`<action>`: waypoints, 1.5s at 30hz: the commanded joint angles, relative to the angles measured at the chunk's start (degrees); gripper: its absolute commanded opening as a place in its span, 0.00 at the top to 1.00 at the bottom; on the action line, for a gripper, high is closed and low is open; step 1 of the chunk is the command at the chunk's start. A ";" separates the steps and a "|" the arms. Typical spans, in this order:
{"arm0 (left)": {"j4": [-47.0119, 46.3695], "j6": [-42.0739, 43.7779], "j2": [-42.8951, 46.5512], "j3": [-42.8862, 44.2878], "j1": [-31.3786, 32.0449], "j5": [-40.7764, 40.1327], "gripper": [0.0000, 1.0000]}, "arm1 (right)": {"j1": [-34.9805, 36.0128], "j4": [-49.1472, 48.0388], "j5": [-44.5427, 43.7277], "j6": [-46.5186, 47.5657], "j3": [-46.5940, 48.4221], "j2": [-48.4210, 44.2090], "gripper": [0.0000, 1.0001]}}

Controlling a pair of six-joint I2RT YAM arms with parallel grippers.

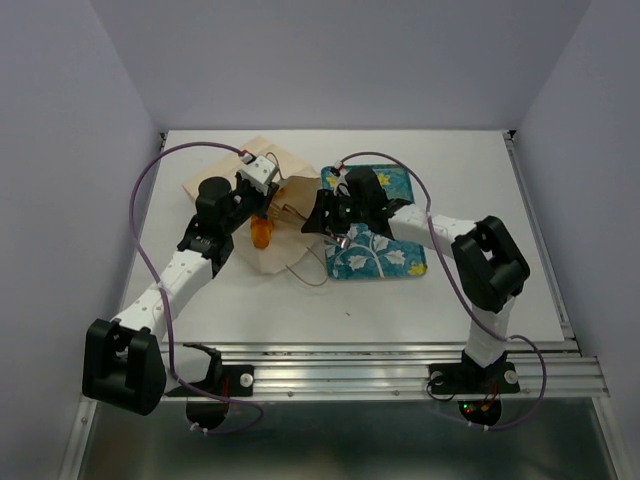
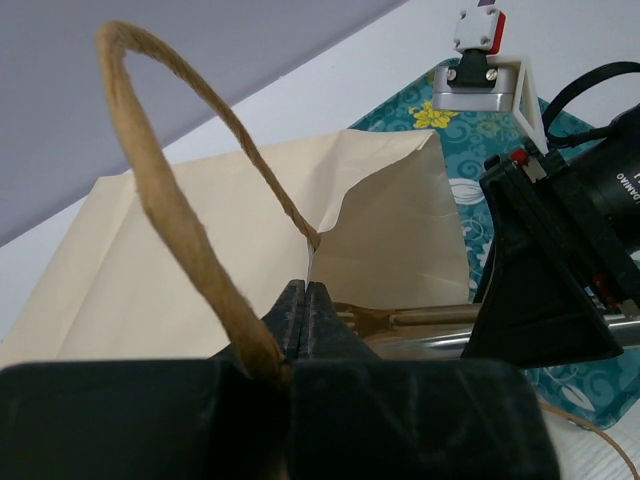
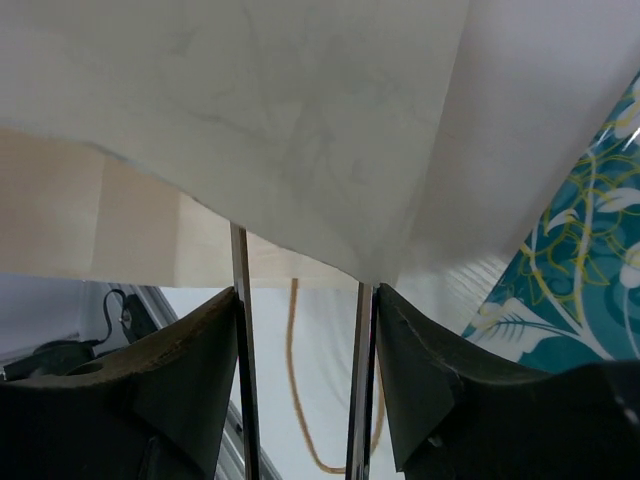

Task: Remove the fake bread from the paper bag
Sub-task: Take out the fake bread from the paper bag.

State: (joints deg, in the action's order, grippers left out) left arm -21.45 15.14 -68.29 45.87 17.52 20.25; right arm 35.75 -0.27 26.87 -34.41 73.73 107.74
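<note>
The paper bag (image 1: 285, 190) lies on its side on the left part of the table, its mouth towards the teal tray. A glossy orange piece of fake bread (image 1: 262, 233) shows at the bag's near edge, just below my left gripper (image 1: 266, 208). In the left wrist view my left gripper (image 2: 305, 300) is shut on the bag's rim (image 2: 200, 240), next to a brown loop handle (image 2: 170, 200). My right gripper (image 1: 320, 218) is at the bag's mouth. In the right wrist view it (image 3: 300, 300) holds a pair of tongs, with the two thin metal arms between its fingers. The second bread piece is hidden.
The teal floral tray (image 1: 395, 255) lies right of the bag, under my right arm; it also shows in the left wrist view (image 2: 470, 140) and the right wrist view (image 3: 580, 260). A loose bag handle (image 3: 293, 380) lies on the table. Grey walls surround the table.
</note>
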 commanded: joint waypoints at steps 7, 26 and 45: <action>-6.85 -3.01 1.14 0.36 0.06 -1.09 1.00 | 2.22 -4.48 -1.38 -6.72 4.31 3.08 0.36; -9.05 -4.06 -0.43 -0.43 0.50 2.51 1.00 | 3.28 -6.32 3.71 -13.48 6.51 9.32 0.39; -9.22 -3.97 -0.17 -0.69 0.59 2.69 1.00 | 3.28 2.37 4.33 -12.43 10.46 12.05 0.40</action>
State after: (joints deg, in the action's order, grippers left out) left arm -24.29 11.84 -69.65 45.32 17.56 20.93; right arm 38.68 -1.26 31.53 -47.44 80.77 119.22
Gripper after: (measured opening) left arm 0.026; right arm 0.605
